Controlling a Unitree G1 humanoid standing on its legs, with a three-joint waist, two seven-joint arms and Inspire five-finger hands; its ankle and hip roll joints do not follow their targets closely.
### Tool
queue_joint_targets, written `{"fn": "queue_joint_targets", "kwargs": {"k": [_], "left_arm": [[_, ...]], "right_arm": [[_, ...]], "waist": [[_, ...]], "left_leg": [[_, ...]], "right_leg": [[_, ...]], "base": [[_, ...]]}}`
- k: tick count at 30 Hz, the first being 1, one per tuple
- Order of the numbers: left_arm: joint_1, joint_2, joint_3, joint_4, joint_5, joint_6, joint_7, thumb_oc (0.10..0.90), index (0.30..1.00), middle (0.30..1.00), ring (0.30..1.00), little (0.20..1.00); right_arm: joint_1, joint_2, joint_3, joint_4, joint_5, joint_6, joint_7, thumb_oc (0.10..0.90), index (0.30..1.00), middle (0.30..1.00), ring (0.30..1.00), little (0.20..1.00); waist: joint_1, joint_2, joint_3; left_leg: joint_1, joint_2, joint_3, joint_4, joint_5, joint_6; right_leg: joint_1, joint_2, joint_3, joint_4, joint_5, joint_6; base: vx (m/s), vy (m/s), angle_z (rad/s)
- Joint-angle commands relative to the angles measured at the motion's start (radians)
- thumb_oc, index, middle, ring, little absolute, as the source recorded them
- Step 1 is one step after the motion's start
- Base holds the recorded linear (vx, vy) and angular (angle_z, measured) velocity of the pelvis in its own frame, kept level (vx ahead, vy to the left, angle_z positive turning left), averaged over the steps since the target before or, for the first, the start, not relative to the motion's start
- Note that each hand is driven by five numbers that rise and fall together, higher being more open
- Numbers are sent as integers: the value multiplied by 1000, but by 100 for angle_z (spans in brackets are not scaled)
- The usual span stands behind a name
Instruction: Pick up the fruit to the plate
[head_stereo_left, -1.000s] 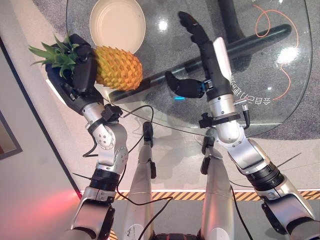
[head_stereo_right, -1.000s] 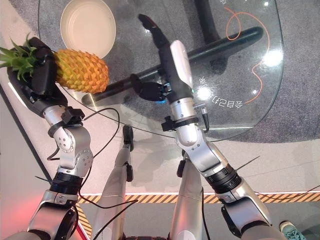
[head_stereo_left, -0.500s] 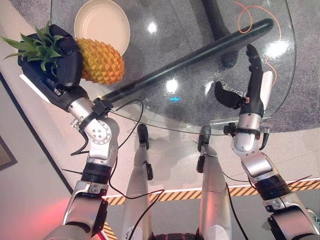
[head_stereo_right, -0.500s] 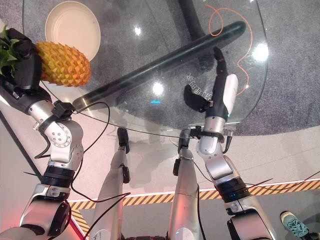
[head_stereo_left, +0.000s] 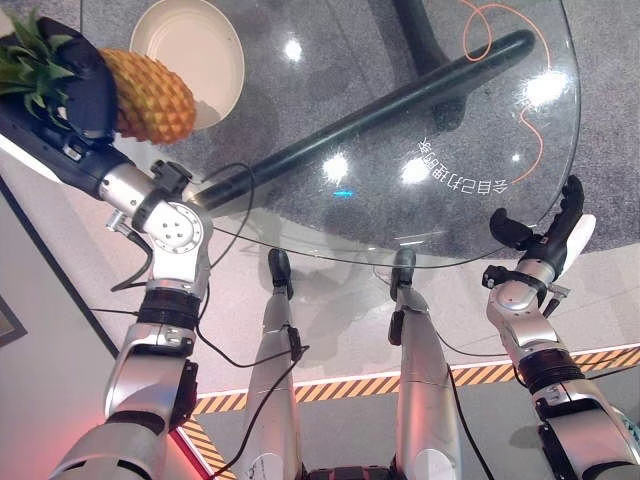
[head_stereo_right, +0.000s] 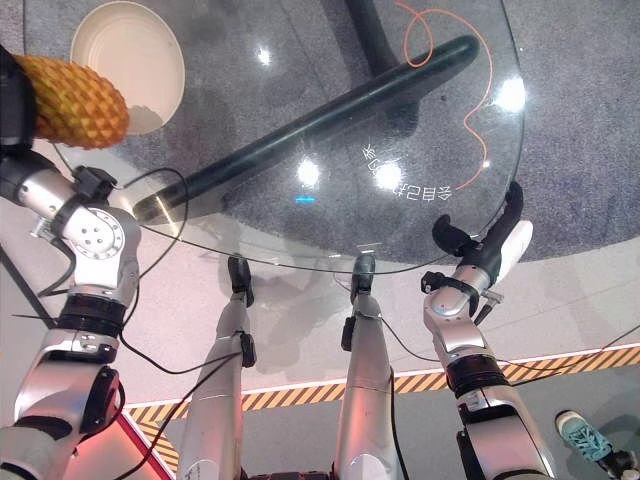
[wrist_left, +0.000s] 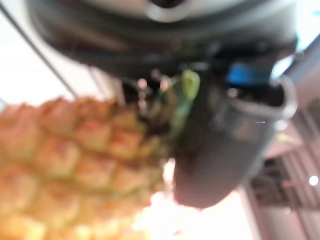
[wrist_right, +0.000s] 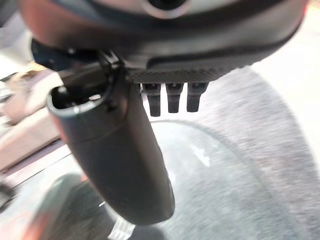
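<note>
My left hand (head_stereo_left: 70, 100) is shut on a pineapple (head_stereo_left: 150, 95), gripping it at the leafy crown end, above the left edge of the round glass table (head_stereo_left: 400, 120). The orange fruit (wrist_left: 65, 165) sits close against the thumb in the left wrist view. A cream plate (head_stereo_left: 195, 45) lies on the glass just beyond the pineapple, which overlaps its near rim. My right hand (head_stereo_left: 555, 230) is open at the table's near right edge, fingers straight and thumb (wrist_right: 120, 160) apart, holding nothing.
A dark tubular table leg (head_stereo_left: 380, 110) runs diagonally under the glass. A printed orange line (head_stereo_left: 530, 90) curls on the glass tabletop at the far right. Black-and-yellow hazard tape (head_stereo_left: 330, 390) crosses the floor near me.
The right hand has drawn back from over the table to its near right edge. The left hand has carried the pineapple further left and up, beside the plate. The view has shifted too.
</note>
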Motion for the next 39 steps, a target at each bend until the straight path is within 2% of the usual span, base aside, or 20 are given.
{"fn": "queue_joint_targets", "kwargs": {"k": [1, 9, 13, 20, 28, 39], "left_arm": [[-161, 144, 0, -3, 77, -126, 62, 100, 300, 300, 300, 200], [-224, 187, -27, 98, 112, -128, 133, 100, 300, 300, 300, 200], [-269, 208, -63, 147, 115, -110, 158, 100, 300, 300, 300, 200], [-311, 226, -102, 208, 72, -109, 125, 100, 300, 300, 300, 200], [-336, 224, -126, 248, 38, -112, 100, 100, 300, 300, 300, 200], [-377, 208, -148, 285, -55, -141, 18, 103, 302, 302, 302, 203]], "right_arm": [[-24, -44, -23, 21, 53, -73, -91, 800, 900, 900, 900, 900], [-61, -40, -18, 223, 87, -73, -57, 800, 900, 900, 900, 900], [-68, -41, -23, 348, 134, -74, 2, 800, 900, 900, 900, 900], [-65, -31, -12, 477, 153, -57, 81, 800, 900, 900, 900, 900], [-62, -13, 14, 520, 145, -23, 146, 800, 900, 900, 900, 900], [-68, 16, 34, 514, 136, -30, 159, 800, 900, 900, 900, 900]], "waist": [[20, -62, -27], [23, -63, -27], [21, -63, -27], [19, -67, -27], [14, -74, -27], [4, -91, -27]], "left_leg": [[-6, 24, -1, 123, -116, -20], [-14, 30, -6, 137, -121, -20], [-22, 32, -7, 143, -124, -18], [-29, 35, -9, 156, -132, -15], [-39, 37, -9, 165, -138, -11], [-47, 39, -10, 169, -144, -10]], "right_leg": [[98, 10, -77, -147, 97, -4], [97, 18, -75, -139, 84, -12], [87, 23, -69, -134, 81, -15], [80, 31, -61, -125, 76, -18], [69, 40, -52, -118, 70, -23], [60, 53, -43, -118, 71, -23]], "base": [[7, -23, -4], [4, -3, -2], [0, 0, 0], [4, -1, 0], [0, 0, 0], [0, 0, 0]]}}
